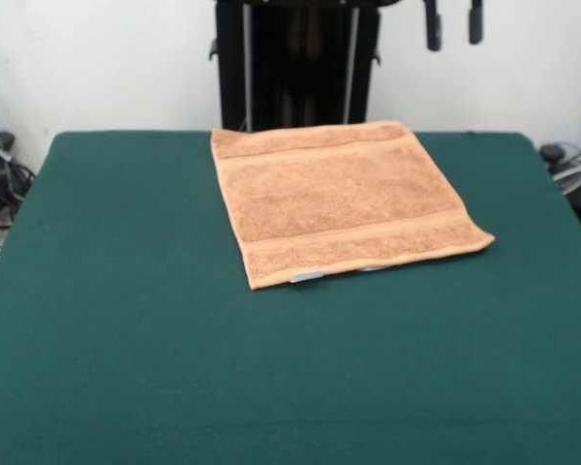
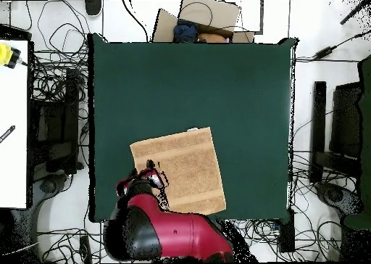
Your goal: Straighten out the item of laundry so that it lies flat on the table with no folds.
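Observation:
The item of laundry [image 1: 339, 199], a light orange-tan towel with woven border bands, lies spread out on the far middle of the green table [image 1: 126, 329]. I see no folds in it. A small grey tag [image 1: 307, 277] pokes out at its near edge. My gripper [image 1: 453, 27] hangs well above the towel's far right corner. Only its two dark fingertips [image 1: 432, 34] show at the top edge, apart and empty, so it is open. In the overhead view the towel [image 2: 185, 170] sits near the table's bottom edge, and the red arm [image 2: 163, 232] covers its lower left corner.
Cables [image 1: 0, 184] lie off the table's left side and more cables [image 1: 571, 165] off its right. Overhead, a cardboard box [image 2: 199, 22] stands beyond the table's top edge and a white bench [image 2: 13, 123] at the left.

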{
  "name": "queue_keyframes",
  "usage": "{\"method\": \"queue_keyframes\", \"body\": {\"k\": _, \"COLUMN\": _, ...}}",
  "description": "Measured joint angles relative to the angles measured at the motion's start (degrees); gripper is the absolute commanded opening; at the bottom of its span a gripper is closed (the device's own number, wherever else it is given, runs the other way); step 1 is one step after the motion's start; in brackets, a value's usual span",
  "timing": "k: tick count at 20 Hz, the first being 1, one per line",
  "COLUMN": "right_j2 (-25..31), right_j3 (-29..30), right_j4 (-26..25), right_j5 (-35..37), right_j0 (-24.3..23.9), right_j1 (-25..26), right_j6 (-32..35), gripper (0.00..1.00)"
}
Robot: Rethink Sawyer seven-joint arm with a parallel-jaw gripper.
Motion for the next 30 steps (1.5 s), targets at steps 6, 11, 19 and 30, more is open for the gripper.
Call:
{"method": "queue_keyframes", "body": {"k": 6, "right_j2": -0.1, "right_j3": -1.7, "right_j4": 0.7, "right_j5": 2.4, "right_j0": 1.7, "right_j1": -0.4, "right_j6": 0.0, "gripper": 1.00}}
{"method": "queue_keyframes", "body": {"k": 11, "right_j2": -0.5, "right_j3": -3.7, "right_j4": 0.7, "right_j5": 3.9, "right_j0": 3.5, "right_j1": 0.0, "right_j6": 0.0, "gripper": 1.00}}
{"method": "queue_keyframes", "body": {"k": 19, "right_j2": -0.9, "right_j3": -7.0, "right_j4": 0.7, "right_j5": 6.8, "right_j0": 4.8, "right_j1": 0.0, "right_j6": 0.0, "gripper": 1.00}}
{"method": "queue_keyframes", "body": {"k": 30, "right_j2": -4.6, "right_j3": -14.8, "right_j4": 0.5, "right_j5": 20.4, "right_j0": 9.8, "right_j1": -0.7, "right_j6": 0.0, "gripper": 1.00}}
